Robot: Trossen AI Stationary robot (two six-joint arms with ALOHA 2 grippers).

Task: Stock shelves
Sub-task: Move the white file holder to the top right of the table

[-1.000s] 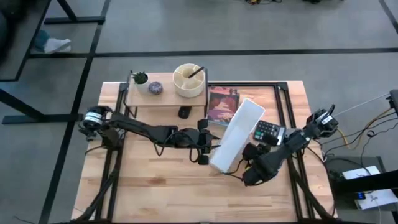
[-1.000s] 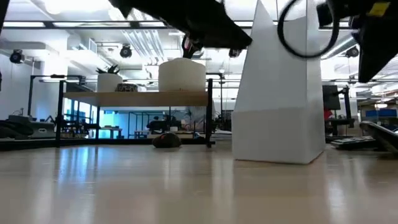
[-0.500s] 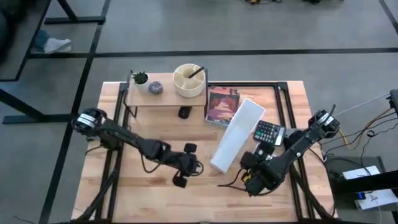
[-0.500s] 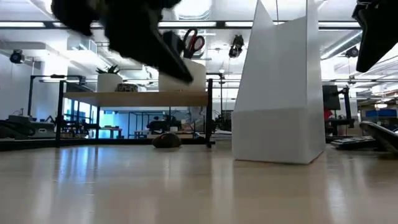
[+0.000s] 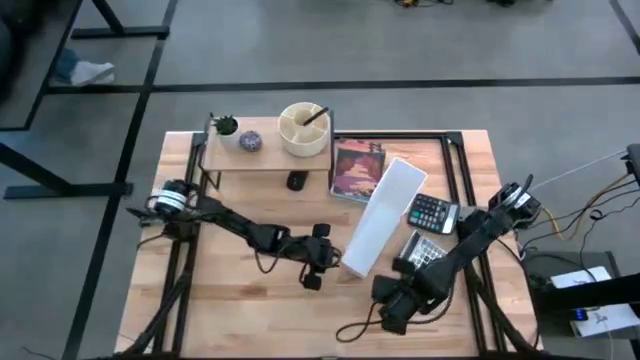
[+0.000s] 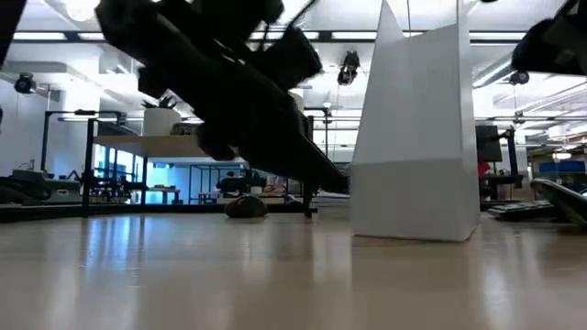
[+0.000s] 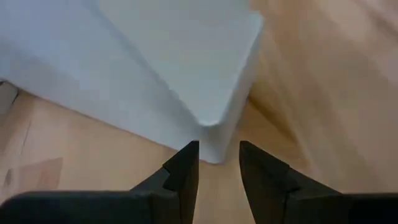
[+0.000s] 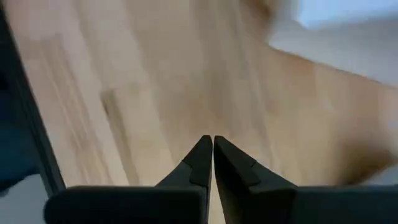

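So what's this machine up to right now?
Two robot arms are working at a wooden table. The left gripper, fingers slightly apart and holding nothing, points at the near corner of a white file holder. The right gripper is shut and empty over bare wood. The small shelf carries a plant pot, a small round object and a cream organizer; a book and calculator lie nearby.

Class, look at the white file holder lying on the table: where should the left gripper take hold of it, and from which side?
Probably at the near corner of the white file holder. The left gripper, slightly open, already faces that rounded corner at table height. The thin wall there should fit between its fingers; the broad sloped faces look too wide. The right gripper waits, shut, over bare table.
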